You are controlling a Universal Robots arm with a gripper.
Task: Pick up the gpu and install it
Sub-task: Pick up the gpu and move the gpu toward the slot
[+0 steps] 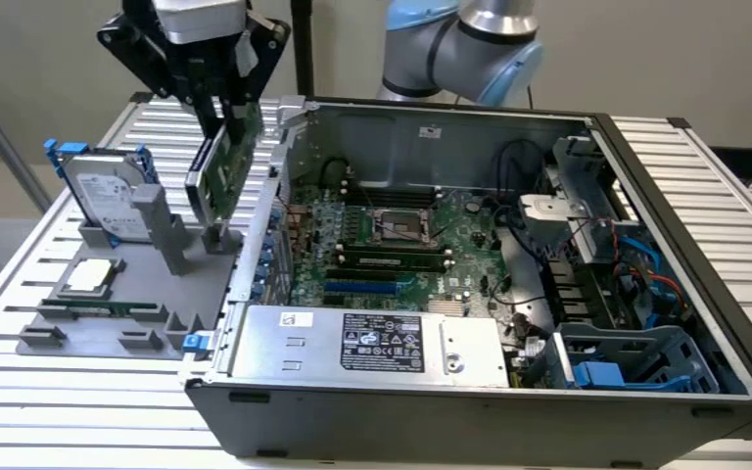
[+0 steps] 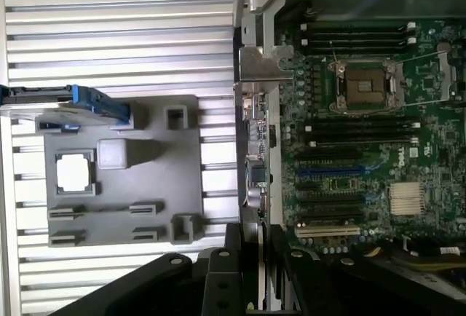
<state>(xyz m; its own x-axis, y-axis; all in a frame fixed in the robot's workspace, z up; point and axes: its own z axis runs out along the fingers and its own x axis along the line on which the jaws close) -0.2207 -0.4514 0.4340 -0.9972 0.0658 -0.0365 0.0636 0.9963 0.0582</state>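
The gpu (image 1: 223, 162), a green card, hangs tilted with its top edge pinched between the closed-in fingers of the black gripper (image 1: 230, 116). It sits over the edge of the gray fixture tray (image 1: 173, 294) nearest the open computer case (image 1: 481, 147); whether its lower end touches the tray's post cannot be told. White lettering on the motherboard (image 2: 342, 163) appears to read "DELL". The label on the power supply (image 1: 363, 343), at the case's front edge, is too small to read. A blue-railed hard drive (image 1: 105, 191) stands at the tray's far corner.
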